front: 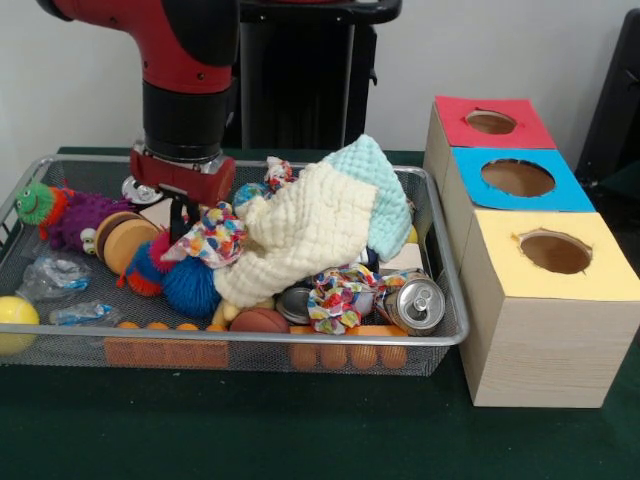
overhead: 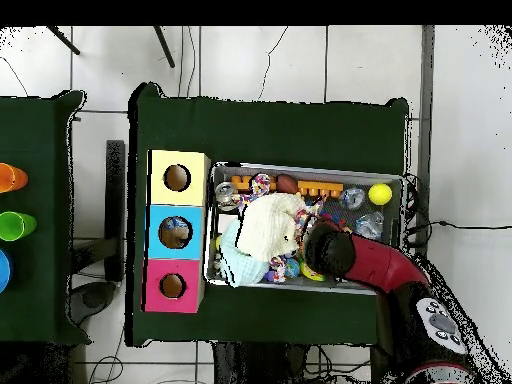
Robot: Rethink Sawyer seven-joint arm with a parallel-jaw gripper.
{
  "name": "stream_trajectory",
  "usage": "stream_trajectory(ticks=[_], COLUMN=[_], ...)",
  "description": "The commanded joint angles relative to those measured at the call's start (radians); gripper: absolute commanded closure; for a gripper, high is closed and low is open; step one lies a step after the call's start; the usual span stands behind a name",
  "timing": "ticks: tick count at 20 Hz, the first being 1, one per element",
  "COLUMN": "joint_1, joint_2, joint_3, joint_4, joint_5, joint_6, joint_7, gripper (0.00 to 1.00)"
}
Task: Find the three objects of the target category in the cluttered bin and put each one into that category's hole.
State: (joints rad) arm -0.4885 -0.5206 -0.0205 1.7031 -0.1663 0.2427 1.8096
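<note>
Down among the clutter of the wire mesh bin (front: 440, 340), the red and black arm's gripper (front: 180, 212) presses by a multicoloured crumpled wrapper (front: 212, 236); its opening and grasp cannot be told. Judging by this, the search-and-pick step is in hand; next comes a lift clear of the cream knitted cloth (front: 300, 235) beside it, toward the three coloured-top wooden hole boxes (front: 520, 290) well off to its side.

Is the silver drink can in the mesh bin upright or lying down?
Lying down: the silver drink can shows its round top end sideways toward the front camera.
</note>
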Motion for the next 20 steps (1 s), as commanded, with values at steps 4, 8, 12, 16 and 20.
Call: stream_trajectory(ticks=[4,8,12,16,20], joint_1=[0.034,0.053,0.066,0.090,0.105], joint_2=[-0.047,-0.044,-0.061,-0.090,-0.104], joint_3=[0.119,0.118,0.118,0.111,0.111], joint_4=[0.241,0.260,0.284,0.322,0.346], joint_5=[0.143,0.184,0.219,0.252,0.286], joint_6=[0.053,0.025,0.022,0.013,0.003], joint_7=[0.239,0.247,0.243,0.250,0.253], gripper=[1.00,1.00,1.00,1.00,1.00])
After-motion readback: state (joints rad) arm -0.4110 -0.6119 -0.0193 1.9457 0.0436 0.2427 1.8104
